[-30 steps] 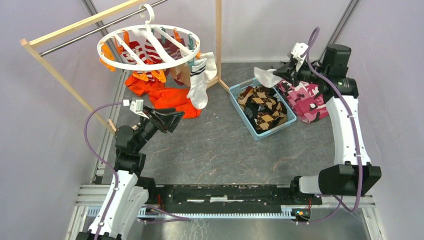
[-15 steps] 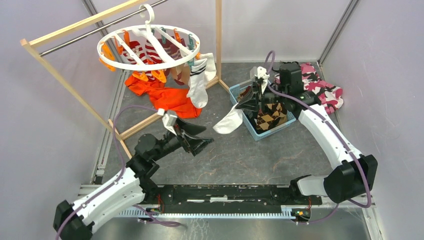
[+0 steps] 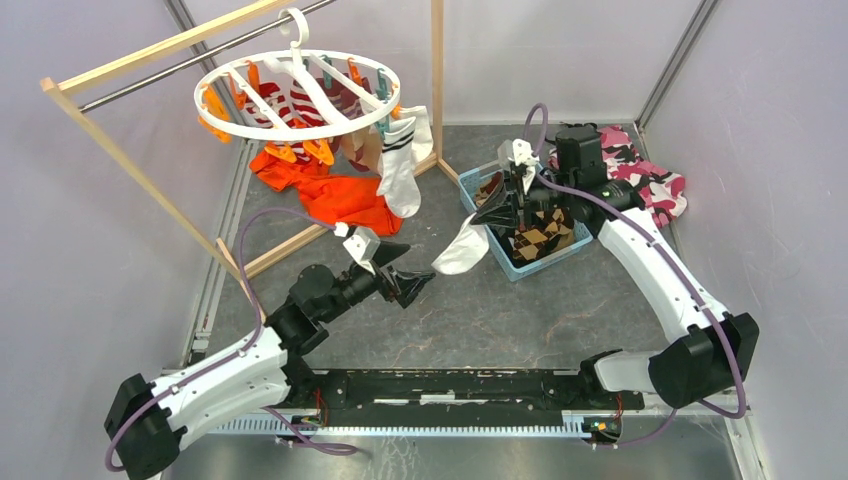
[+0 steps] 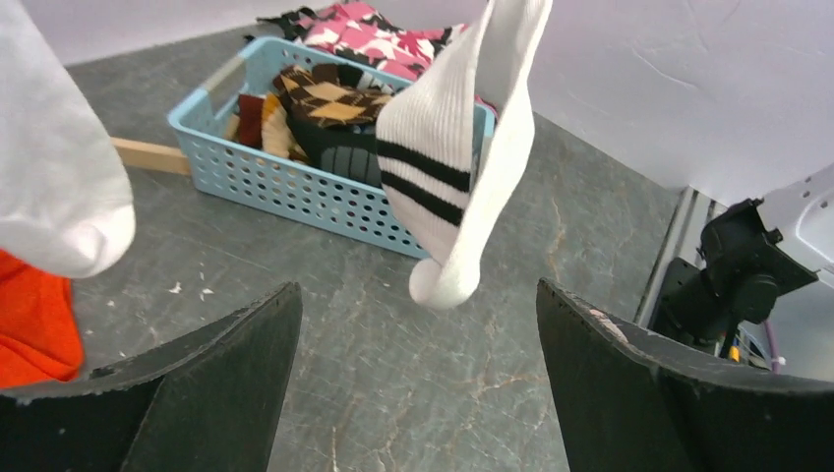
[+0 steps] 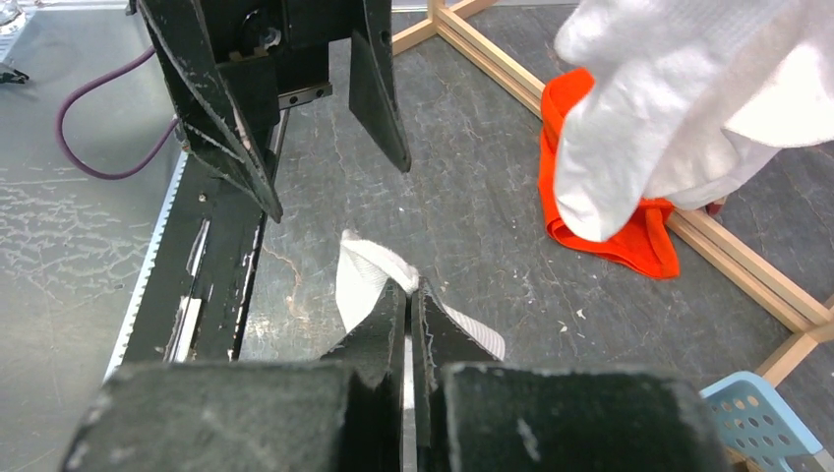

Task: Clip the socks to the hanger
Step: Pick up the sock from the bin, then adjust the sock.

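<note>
Top external view: right jaws clamped shut on the upper end of a white black-striped sock (image 3: 462, 250), hung with its rounded end down just beside the left wall of the blue basket (image 3: 545, 262). Left jaws spread wide, empty, aimed at that hanging end and just short of it. By the look of it, a handover ahead of clipping onto the hanger (image 3: 260, 133), well apart at the back left on the rack bar, with other socks already pegged there. To do it well: ease the left jaws forward and a touch upward to bracket the sock's body rather than its limp tip. Close squarely across the fabric, hold the right grip firm right up to a sure left bite, and steer clear of the basket rim and of any swinging. Against a second back: sock brought from above the back of the basket to beside its left wall, left arm swung down from near the hanger and stretched low toward the sock, jaws spread wider.
</note>
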Controlling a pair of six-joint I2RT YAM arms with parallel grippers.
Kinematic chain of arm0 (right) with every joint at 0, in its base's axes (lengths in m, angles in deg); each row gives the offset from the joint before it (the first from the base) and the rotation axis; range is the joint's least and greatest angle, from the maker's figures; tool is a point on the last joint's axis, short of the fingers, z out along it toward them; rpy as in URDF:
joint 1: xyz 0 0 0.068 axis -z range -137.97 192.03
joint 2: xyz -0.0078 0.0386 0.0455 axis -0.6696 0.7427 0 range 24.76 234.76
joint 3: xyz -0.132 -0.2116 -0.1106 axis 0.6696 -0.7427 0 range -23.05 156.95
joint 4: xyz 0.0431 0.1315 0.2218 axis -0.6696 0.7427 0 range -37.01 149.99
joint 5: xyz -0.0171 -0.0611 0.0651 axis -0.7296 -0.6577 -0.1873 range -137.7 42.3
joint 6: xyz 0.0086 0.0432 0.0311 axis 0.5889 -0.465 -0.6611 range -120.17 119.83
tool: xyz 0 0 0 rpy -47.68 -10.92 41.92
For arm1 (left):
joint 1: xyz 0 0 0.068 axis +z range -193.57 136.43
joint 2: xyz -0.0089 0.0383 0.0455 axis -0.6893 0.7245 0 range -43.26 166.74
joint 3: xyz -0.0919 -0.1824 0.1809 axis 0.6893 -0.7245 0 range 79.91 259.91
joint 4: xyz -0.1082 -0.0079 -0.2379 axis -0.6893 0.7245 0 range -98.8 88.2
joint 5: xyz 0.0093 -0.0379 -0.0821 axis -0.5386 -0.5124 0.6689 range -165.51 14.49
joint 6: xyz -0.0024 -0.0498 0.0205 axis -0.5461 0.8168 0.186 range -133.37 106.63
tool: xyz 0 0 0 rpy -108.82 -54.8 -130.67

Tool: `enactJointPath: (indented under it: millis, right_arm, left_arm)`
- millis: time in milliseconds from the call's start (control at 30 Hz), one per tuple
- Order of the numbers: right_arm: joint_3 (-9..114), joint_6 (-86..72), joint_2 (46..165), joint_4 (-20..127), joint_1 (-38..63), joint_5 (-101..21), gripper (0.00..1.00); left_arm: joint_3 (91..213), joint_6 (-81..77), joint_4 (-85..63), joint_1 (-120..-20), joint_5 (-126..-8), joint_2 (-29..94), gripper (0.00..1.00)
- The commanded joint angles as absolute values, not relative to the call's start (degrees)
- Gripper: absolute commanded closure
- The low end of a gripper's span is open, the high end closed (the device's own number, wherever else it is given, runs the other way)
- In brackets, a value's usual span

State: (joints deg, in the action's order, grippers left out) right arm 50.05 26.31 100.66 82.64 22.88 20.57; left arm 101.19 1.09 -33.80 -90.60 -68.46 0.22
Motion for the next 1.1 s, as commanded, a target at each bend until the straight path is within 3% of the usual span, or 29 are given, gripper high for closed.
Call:
enactJointPath:
  millis: [0, 100, 233, 400, 567, 800, 1067]
  right_arm:
    - [52.6, 29.6, 99.9, 84.1, 22.0, 23.6, 1.0]
    - [56.5, 40.9, 100.9, 93.7, 22.0, 26.6, 0.99]
    - [61.2, 86.1, 102.4, 124.0, 21.2, 22.8, 1.0]
    - [51.6, 107.9, 97.7, 125.0, 20.8, 17.7, 1.0]
    - [50.9, 110.0, 98.1, 125.0, 17.9, 18.0, 1.0]
    - [50.1, 111.2, 97.9, 125.0, 13.4, 19.5, 1.0]
    - [50.2, 110.9, 98.6, 125.0, 11.8, 21.5, 1.0]
  left_arm:
    - [101.6, -5.4, -34.7, -90.9, -71.6, -1.4, 0.06]
    - [100.0, -4.6, -35.3, -90.9, -70.3, -3.0, 0.05]
    - [96.5, -3.6, -35.4, -90.9, -70.4, -9.6, 0.05]
    - [96.7, -7.5, -25.7, -90.9, -70.5, -18.0, 0.05]
    - [97.0, -9.5, -24.0, -90.9, -68.0, -16.4, 0.06]
    - [97.8, -12.0, -34.2, -91.8, -65.6, 0.9, 0.08]
    - [99.7, -17.7, -45.8, -94.6, -68.5, 11.9, 0.06]
